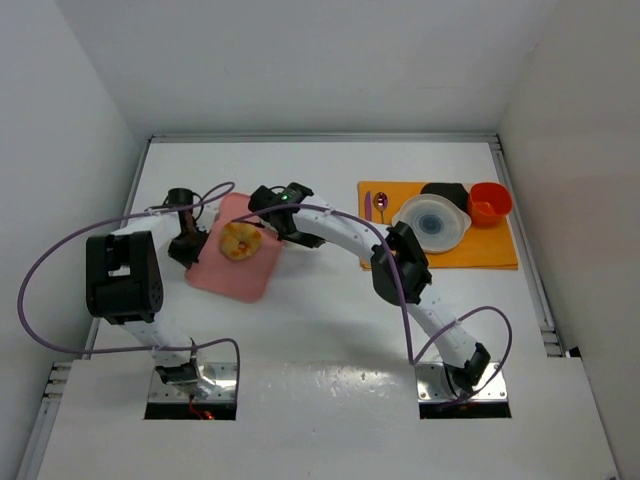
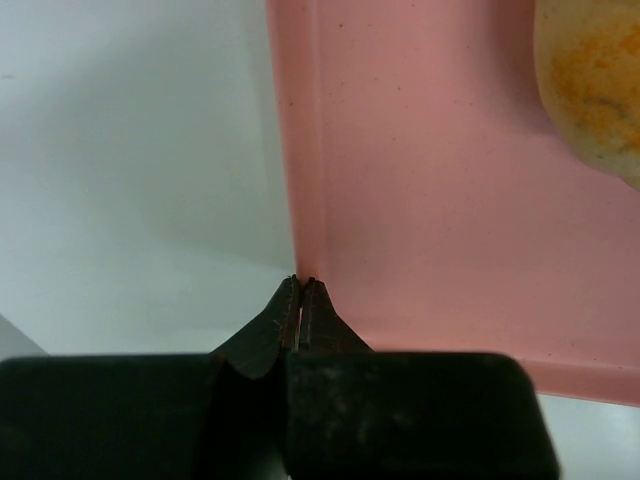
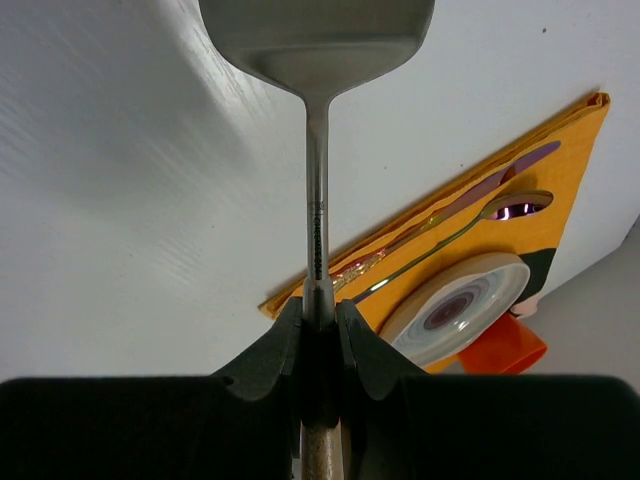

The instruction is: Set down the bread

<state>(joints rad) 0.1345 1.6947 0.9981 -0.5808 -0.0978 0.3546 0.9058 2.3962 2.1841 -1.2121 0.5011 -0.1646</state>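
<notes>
Top external: bread (image 1: 240, 240) sits on pink tray (image 1: 235, 280); left gripper (image 2: 301, 281) shut at its rim, right gripper (image 3: 320, 303) clamps a spatula (image 3: 316, 40).

White arms (image 1: 340, 228), black joints (image 1: 400, 265) (purple cables (image 1: 22, 290))

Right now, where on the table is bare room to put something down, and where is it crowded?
Bare: the near middle of the table, between the arm bases, and the far strip behind the pink tray and orange mat. Crowded: the mat, with bowl, spoon and cup; and the tray, holding the bread. The right arm crosses between them.
</notes>
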